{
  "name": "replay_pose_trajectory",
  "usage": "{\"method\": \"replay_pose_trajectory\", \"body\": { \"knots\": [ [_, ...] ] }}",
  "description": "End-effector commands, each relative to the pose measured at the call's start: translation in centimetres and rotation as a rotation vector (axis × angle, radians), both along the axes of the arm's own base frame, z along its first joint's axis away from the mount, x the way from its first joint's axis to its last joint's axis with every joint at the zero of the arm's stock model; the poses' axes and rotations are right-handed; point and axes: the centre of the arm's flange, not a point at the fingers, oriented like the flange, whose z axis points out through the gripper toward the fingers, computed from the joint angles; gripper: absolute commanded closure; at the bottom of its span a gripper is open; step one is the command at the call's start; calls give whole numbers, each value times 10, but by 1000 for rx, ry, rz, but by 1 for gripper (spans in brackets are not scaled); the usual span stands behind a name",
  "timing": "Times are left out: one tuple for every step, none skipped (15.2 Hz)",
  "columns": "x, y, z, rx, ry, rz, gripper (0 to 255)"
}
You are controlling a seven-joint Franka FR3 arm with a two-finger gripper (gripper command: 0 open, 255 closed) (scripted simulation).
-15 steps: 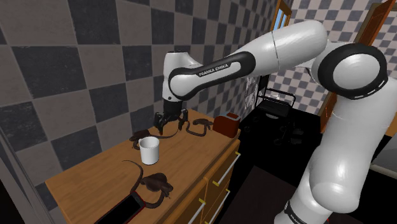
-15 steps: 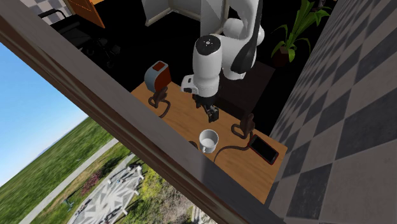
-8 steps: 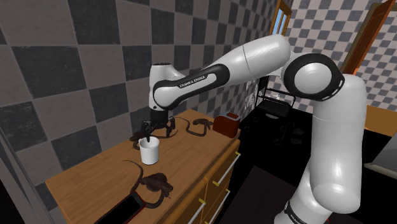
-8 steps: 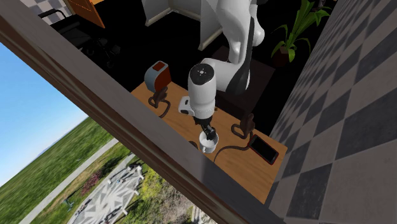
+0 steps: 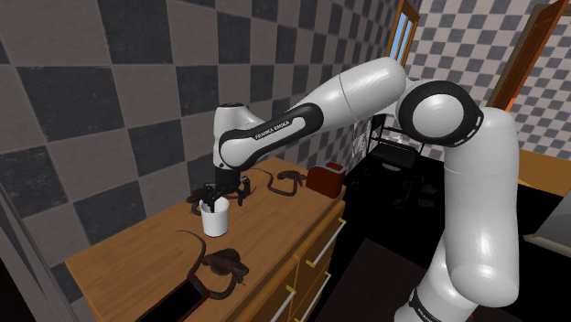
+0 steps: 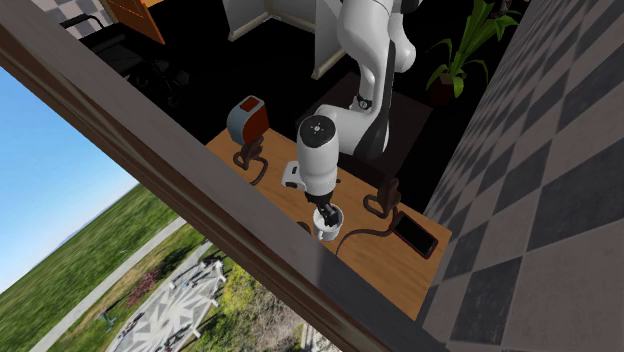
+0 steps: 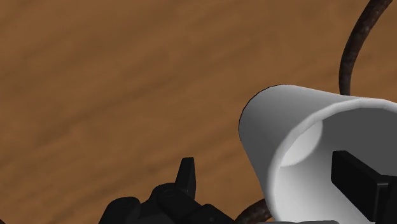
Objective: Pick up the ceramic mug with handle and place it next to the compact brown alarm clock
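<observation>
On the wooden cabinet top [image 5: 137, 249], the black gripper [image 5: 215, 196] straddles the white mug [image 5: 215, 220], fingers apart, one inside the rim and one outside, seemingly poised to pinch its wall. The brown alarm clock [image 5: 325, 177] stands well apart, toward the shoulder view's right.

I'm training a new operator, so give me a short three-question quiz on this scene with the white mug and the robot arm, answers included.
1. True or false: the plain white mug lies tipped over on the wooden cabinet top.
2. In the wrist view, the black fingers are: A) shut above the mug; B) apart, one inside the mug and one outside; C) both inside the mug.
3. Fill in: in the shoulder view, the rounded red-brown alarm clock stands to the mug's ____.
Key: 1 false; 2 B; 3 right.
</observation>
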Motion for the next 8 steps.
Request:
{"method": "replay_pose_trajectory", "body": {
  "knots": [
    [0, 0, -1, 0, 0, 0, 0],
    [0, 0, -1, 0, 0, 0, 0],
    [0, 0, -1, 0, 0, 0, 0],
    [0, 0, -1, 0, 0, 0, 0],
    [0, 0, -1, 0, 0, 0, 0],
    [0, 0, -1, 0, 0, 0, 255],
    [0, 0, -1, 0, 0, 0, 255],
    [0, 0, -1, 0, 0, 0, 255]
  ]
}}
